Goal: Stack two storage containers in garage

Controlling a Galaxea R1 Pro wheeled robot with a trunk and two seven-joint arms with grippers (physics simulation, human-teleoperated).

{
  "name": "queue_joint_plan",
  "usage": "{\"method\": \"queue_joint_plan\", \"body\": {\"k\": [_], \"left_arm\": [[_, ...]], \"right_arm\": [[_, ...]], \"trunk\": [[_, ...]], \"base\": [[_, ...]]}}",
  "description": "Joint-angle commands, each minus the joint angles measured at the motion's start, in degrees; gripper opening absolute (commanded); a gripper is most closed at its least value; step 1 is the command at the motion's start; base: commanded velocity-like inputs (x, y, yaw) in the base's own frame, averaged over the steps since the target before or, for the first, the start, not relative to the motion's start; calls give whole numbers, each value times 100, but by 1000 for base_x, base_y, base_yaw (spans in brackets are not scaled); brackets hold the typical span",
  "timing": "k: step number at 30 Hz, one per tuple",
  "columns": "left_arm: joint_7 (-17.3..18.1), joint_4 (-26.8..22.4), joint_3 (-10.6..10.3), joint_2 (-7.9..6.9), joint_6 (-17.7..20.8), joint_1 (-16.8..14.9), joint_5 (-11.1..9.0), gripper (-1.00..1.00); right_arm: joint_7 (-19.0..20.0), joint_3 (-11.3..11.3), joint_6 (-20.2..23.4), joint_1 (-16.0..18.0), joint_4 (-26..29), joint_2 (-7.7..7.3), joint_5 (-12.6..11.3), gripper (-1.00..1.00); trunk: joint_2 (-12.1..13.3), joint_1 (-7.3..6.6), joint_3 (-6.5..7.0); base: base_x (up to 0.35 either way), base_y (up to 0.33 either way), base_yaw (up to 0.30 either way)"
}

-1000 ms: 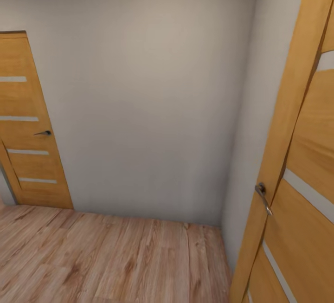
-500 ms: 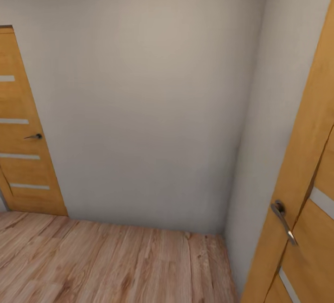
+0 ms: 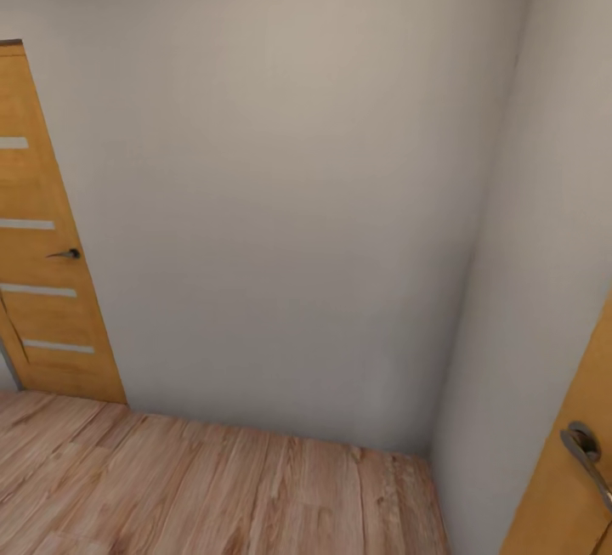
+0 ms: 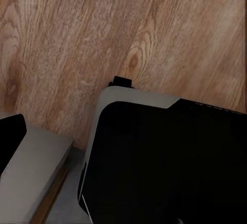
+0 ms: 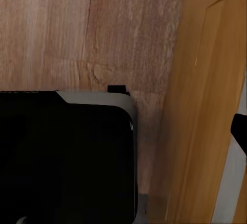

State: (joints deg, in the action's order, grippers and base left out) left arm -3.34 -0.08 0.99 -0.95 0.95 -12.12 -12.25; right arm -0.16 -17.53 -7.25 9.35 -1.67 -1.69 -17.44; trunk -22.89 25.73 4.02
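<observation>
**Currently in Transit: Corner of a Wood-Floored Room**

Currently my left wrist camera looks straight down past a black, grey-edged part of my own body (image 4: 164,162) onto the wood-plank floor (image 4: 77,33). The fingers of my left gripper cannot be made out, so I cannot tell how far they stand apart or whether they hold anything.

My right wrist camera gives a similar downward look: another black, grey-rimmed part of my body (image 5: 62,157) over light wood planks (image 5: 62,23). Just beside it rises an orange-brown wooden door panel (image 5: 206,105) with a pale strip along its far edge. My right gripper's fingers cannot be made out either, so I cannot tell its opening or its load.

From the head camera:

1. Surface. Light wood planking (image 3: 212,487) covers the ground, grain running toward the walls. This planking matches the living-room type, not dark concrete.
2. Walls. A plain beige-grey wall (image 3: 272,198) faces me and meets a second wall (image 3: 544,240) on my right in a vertical corner.
3. Left door. A wooden door (image 3: 42,283) with narrow pale horizontal strips and a small dark lever handle (image 3: 65,254) stands shut in the facing wall.
4. Right door. A second wooden door (image 3: 561,495) sits at the near right edge, with a metal lever handle (image 3: 586,453).

I cannot locate the two storage containers from this position.
</observation>
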Motion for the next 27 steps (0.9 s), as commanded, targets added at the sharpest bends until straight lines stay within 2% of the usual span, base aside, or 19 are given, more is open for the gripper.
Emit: {"method": "queue_joint_plan", "body": {"k": [1,27], "left_arm": [[-9,-1,7,0,10,-1,-32,100],[-9,-1,7,1,2,-1,-32,100]], "right_arm": [[-3,-49,-31,5,-18,2,-49,100],[-8,-49,-31,5,-18,2,-49,100]], "trunk": [[-3,5,-2],[-3,5,-2]], "base": [[321,0,33],[308,0,258]]}}
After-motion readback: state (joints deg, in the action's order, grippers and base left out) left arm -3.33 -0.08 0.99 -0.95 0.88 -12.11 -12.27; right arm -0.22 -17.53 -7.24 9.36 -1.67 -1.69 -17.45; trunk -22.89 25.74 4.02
